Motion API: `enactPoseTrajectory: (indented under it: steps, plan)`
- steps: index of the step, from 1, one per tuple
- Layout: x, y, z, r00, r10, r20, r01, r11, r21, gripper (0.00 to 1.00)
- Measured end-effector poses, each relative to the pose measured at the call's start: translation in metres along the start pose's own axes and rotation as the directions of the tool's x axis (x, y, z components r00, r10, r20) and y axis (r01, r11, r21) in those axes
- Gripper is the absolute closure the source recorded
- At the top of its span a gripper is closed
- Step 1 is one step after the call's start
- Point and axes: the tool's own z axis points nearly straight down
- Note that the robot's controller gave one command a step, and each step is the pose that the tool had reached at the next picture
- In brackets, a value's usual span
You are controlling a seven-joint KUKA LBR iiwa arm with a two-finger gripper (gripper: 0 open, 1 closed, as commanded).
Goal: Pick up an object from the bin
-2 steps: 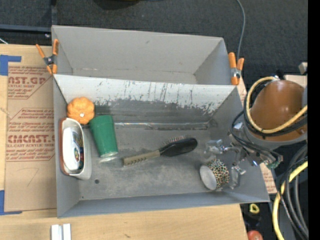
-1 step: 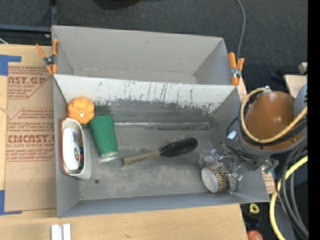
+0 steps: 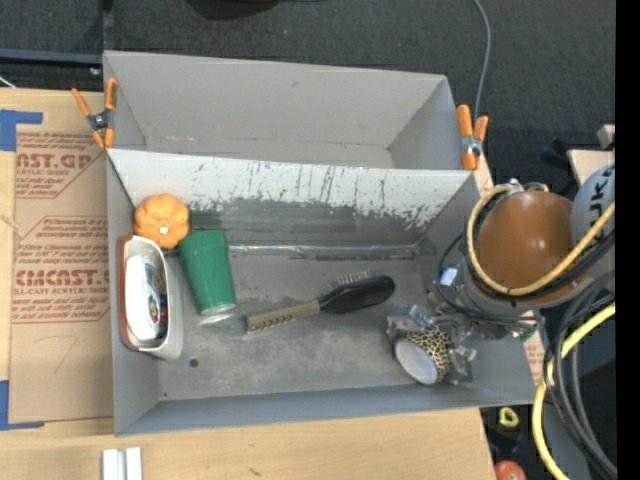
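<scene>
My gripper is low in the bin's front right corner, under the arm's orange dome. Right below and against it lies a small leopard-patterned thing with a white oval end, partly covered by the gripper's metal parts. A black hairbrush with a tan handle lies just to the left, its head pointing towards the gripper.
A green cup lies on its side at the left. Behind it is a small orange pumpkin. A white oval dish with a printed inside rests against the left wall. Bare floor lies between the brush and the front wall.
</scene>
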Motion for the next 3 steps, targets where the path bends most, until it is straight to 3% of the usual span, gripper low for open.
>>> enactPoseTrajectory:
  steps: [1,2,3]
  plan:
    - [-0.001,-0.002,0.0,0.99,-0.142,0.002,0.142,0.99,-0.009,1.0]
    - [-0.001,-0.002,0.0,0.99,-0.142,0.002,0.142,0.99,-0.009,1.0]
    - [0.001,-0.002,-0.041,0.99,-0.142,-0.001,0.142,0.99,-0.013,1.0]
